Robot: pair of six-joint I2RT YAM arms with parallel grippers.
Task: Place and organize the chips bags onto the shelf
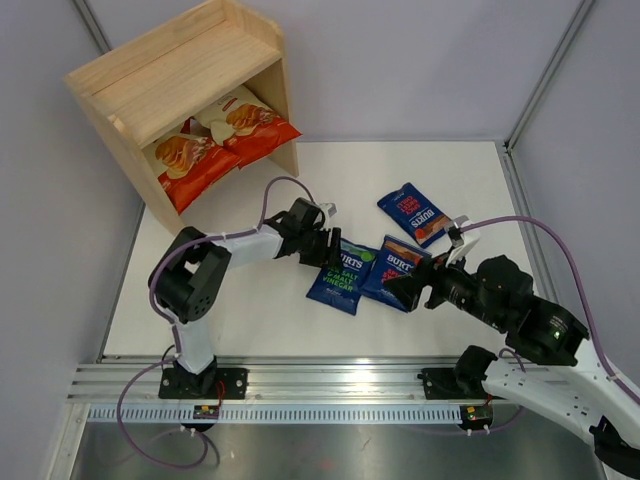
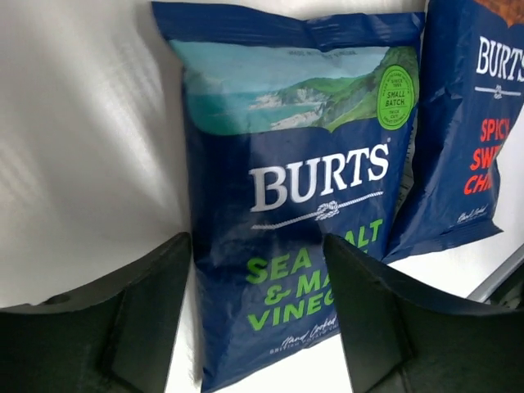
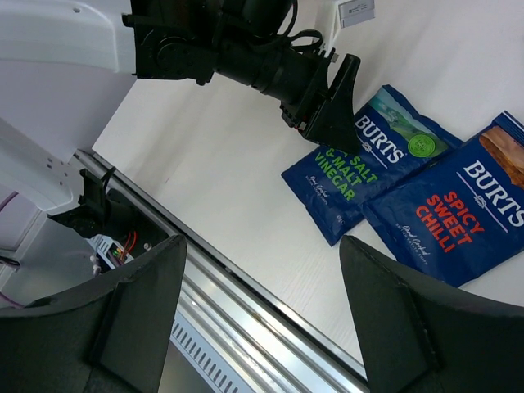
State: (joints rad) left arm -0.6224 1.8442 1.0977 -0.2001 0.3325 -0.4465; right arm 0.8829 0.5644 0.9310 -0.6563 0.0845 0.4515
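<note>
Top view: the shelf (image 1: 180, 80) stands at an angle on the far left corner of the tabletop (image 1: 250, 310). On its lower tier lie 2 cream-and-red bags side by side, the left Cassava bag (image 1: 190, 160) and the right Cassava bag (image 1: 255, 125), both poking out past the front. The 3 Burts bags are on the table. The sea salt bag (image 1: 345, 275) and the chilli bag (image 1: 398, 268) lie flat side by side about midway between the left and right edges, edges touching or nearly so. The third Burts bag (image 1: 415, 213) lies apart from them, toward the far right. The left gripper (image 1: 326, 252) reaches over the far left corner of the sea salt bag. The right gripper (image 1: 408, 290) sits at the near right side of the chilli bag. Contact cannot be judged from here.

Left wrist view: the left gripper (image 2: 255, 246) has its 2 fingers (image 2: 139, 319) spread wide, straddling the lower part of the sea salt bag (image 2: 303, 229). Whether they touch it I cannot tell. The chilli bag (image 2: 458, 139) lies just beside it on the right.

Right wrist view: the right gripper (image 3: 262, 246) has its fingers (image 3: 393, 303) wide apart, with only bare tabletop and the metal rail (image 3: 229, 303) at the near edge between them. Beyond, the left gripper (image 3: 334, 115) hangs over the top edge of the sea salt bag (image 3: 368, 172), with the chilli bag (image 3: 450, 221) alongside.
</note>
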